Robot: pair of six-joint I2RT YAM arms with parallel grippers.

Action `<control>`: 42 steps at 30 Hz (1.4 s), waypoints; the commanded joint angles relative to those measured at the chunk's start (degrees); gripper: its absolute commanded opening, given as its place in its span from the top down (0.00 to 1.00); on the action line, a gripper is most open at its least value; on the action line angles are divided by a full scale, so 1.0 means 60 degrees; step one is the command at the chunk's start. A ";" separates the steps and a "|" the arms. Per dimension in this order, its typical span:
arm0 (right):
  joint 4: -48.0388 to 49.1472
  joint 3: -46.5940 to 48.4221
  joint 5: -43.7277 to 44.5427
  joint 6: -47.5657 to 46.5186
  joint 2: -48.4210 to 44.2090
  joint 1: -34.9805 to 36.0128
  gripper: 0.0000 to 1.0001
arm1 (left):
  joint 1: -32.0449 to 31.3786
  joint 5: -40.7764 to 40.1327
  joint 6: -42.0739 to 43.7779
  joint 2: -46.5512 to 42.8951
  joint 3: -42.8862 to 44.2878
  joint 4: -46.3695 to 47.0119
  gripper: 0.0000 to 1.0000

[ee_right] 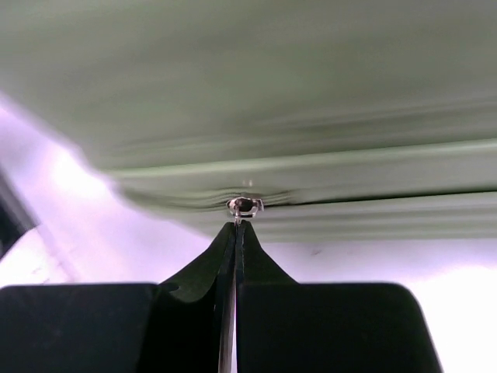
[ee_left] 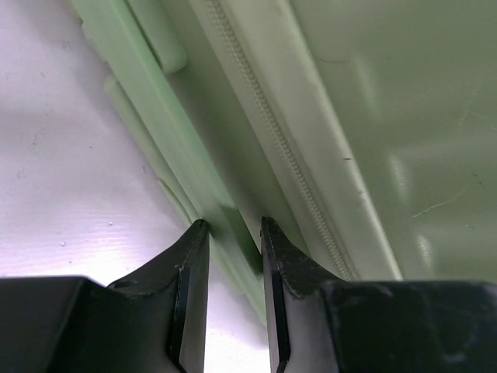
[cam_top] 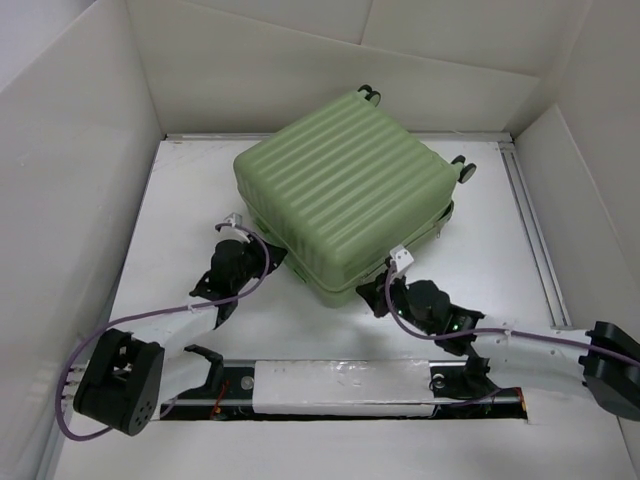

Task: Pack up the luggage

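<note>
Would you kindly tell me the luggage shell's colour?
The luggage is pale green; top view.

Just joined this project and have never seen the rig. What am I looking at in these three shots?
There are two small robot arms bolted at the near edge of a table, each ending in a two-finger gripper. The wide picture comes from a fixed camera above and behind the arms. The other two come from a camera on each wrist, looking out past that arm's own black fingers.

One thing lies on the table: a pale green ribbed suitcase, lid down. The left gripper has its fingers narrowly apart on either side of the side handle of the suitcase and appears to pinch it. The right gripper is shut, and its tips look closed on the small metal zipper pull on the suitcase's seam. That picture is blurred.
</note>
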 commanded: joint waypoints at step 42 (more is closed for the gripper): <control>-1.1280 0.4178 0.6476 0.6773 -0.2616 0.2270 0.80 | -0.3920 -0.1704 -0.0788 -0.0719 -0.0769 0.1669 1.00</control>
